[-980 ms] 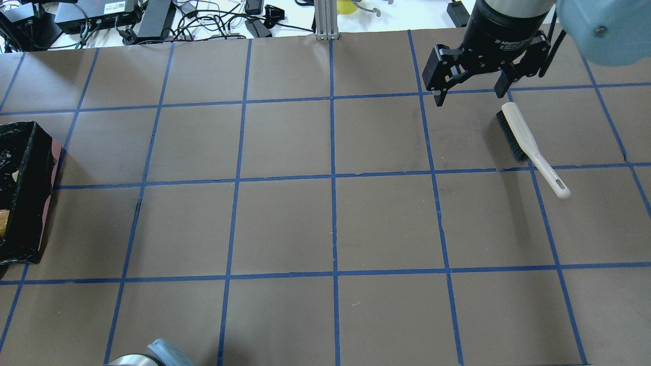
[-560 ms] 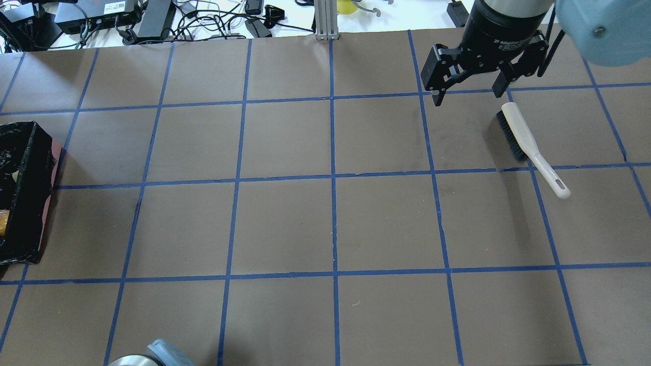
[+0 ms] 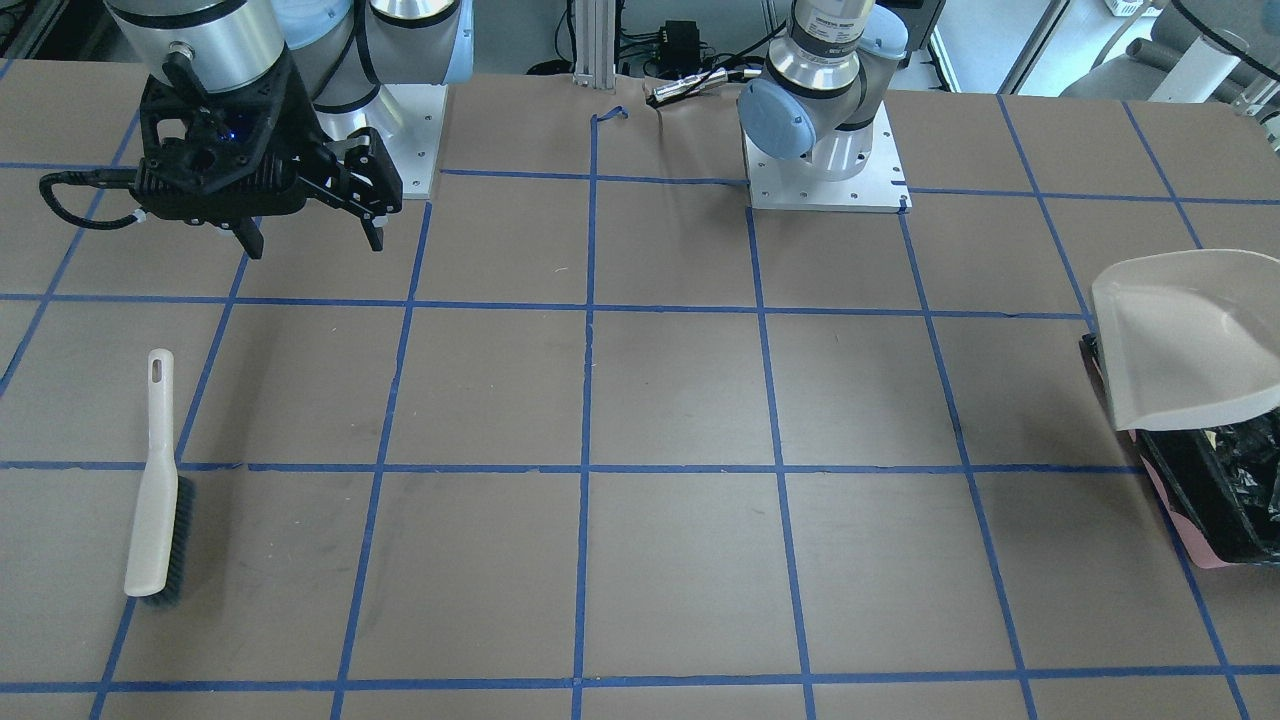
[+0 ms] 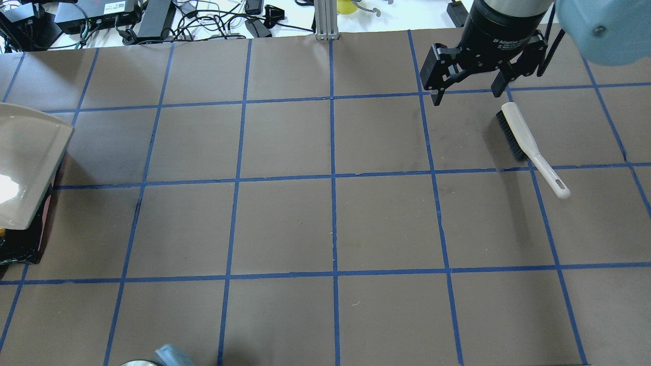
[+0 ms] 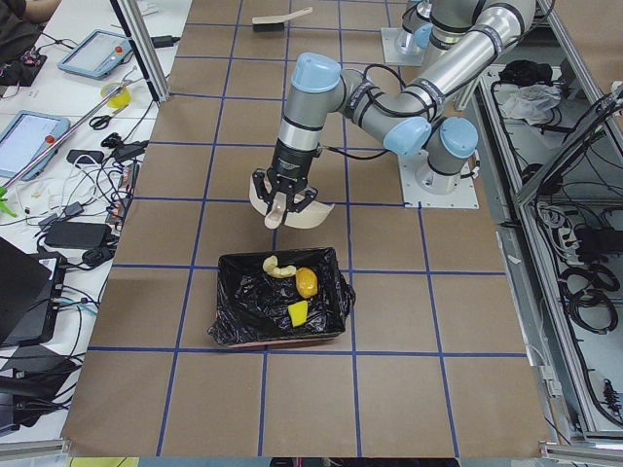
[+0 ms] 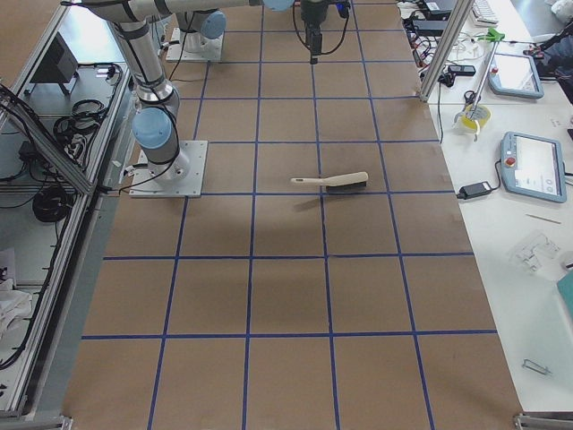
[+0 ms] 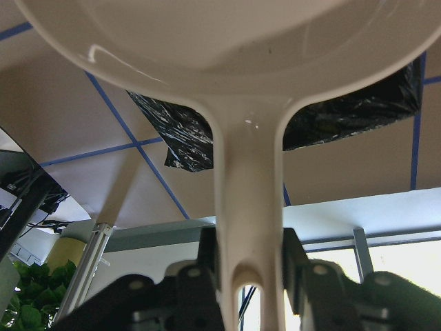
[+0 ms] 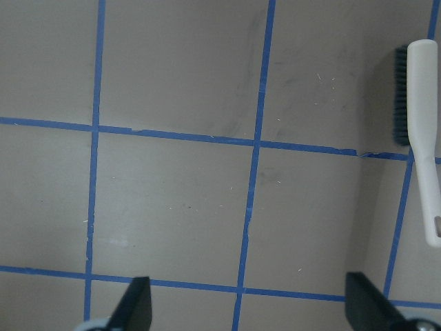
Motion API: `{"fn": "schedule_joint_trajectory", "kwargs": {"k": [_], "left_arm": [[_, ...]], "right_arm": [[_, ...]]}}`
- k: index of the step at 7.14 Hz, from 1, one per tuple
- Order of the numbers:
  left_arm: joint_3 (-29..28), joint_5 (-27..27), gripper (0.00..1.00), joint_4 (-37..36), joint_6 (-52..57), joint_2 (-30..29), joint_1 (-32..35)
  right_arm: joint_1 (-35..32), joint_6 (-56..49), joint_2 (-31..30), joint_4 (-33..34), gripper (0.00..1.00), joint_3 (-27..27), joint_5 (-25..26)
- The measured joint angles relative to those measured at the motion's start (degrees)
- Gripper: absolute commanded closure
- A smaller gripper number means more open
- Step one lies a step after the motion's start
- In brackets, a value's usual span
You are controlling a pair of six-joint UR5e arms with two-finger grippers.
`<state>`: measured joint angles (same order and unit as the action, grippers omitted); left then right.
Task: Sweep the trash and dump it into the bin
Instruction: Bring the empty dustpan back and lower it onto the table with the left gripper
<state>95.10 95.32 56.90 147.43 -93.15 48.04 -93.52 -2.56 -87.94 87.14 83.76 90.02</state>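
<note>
The bin (image 5: 243, 321), pink-sided with a black bag, stands at the table's left end; it also shows in the front view (image 3: 1215, 500) and the overhead view (image 4: 20, 249). The trash lies inside it: a pale peel scrap (image 5: 277, 266), an orange-yellow lump (image 5: 306, 282) and a yellow sponge wedge (image 5: 298, 312). My left gripper (image 7: 248, 289) is shut on the handle of the beige dustpan (image 7: 248, 179) and holds it above the bin (image 4: 28, 157). The pan looks empty (image 3: 1185, 340). My right gripper (image 4: 470, 96) is open and empty above the table, beside the brush (image 4: 529, 145).
The white-handled brush lies flat with its black bristles on the table on the right side (image 3: 155, 490), also in the right wrist view (image 8: 420, 138). Cables and electronics (image 4: 127, 20) lie beyond the far table edge. An aluminium post (image 4: 325, 20) stands at the far middle.
The dustpan has come into the overhead view at the left and now covers most of the bin, which lay open before. The right gripper has barely shifted; the brush is unmoved.
</note>
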Motion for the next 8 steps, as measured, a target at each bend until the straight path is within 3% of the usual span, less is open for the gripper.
{"fn": "schedule_joint_trajectory", "kwargs": {"k": [4,6,8], "left_arm": [[0.0,-5.17,1.0,8.74,-21.83,-5.83,17.48],[-1.6,-8.26,1.0,9.77,-27.47,-12.33,20.86],[-8.29,-7.98,1.0,14.68,-34.06,-18.39,22.99]], "right_arm": [[0.0,0.03,-0.08,-0.28,0.0,0.08,0.13],[0.0,0.01,-0.03,-0.3,0.0,0.09,0.08],[0.0,-0.05,-0.07,-0.3,0.0,0.09,0.28]]}}
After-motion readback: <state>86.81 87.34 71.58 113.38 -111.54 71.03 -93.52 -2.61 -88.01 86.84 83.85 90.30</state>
